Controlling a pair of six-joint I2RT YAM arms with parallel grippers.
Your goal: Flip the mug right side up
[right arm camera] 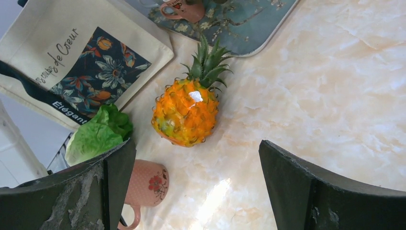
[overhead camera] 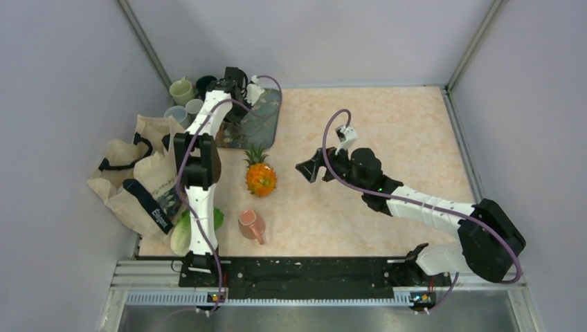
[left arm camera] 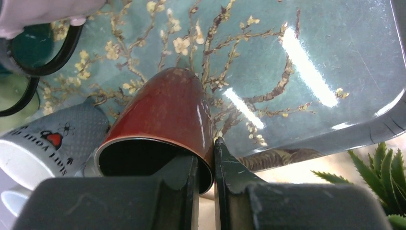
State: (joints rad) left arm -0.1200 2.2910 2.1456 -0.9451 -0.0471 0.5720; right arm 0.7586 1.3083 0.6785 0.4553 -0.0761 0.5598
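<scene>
Left gripper [left arm camera: 205, 158] is clamped on the wall of the glossy dark-red ceramic mug [left arm camera: 165, 112], one finger inside the mouth and one outside. The mug lies tilted over the teal blossom-patterned tray [left arm camera: 311, 43], mouth toward your wrist camera; whether it is lifted clear, can't tell. Right gripper [overhead camera: 309, 170] hangs wide open mid-table.

Risks, as judged:
- The thin pinch on slick glaze may slip as you rotate.
- The grey printed mug [left arm camera: 52, 141] sits just beside, so a wide swing could knock it.

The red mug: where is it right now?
In the left wrist view the red mug is tilted over the blossom tray at the table's far left, its rim pinched in the left claw, a grey mug beside it.
</scene>
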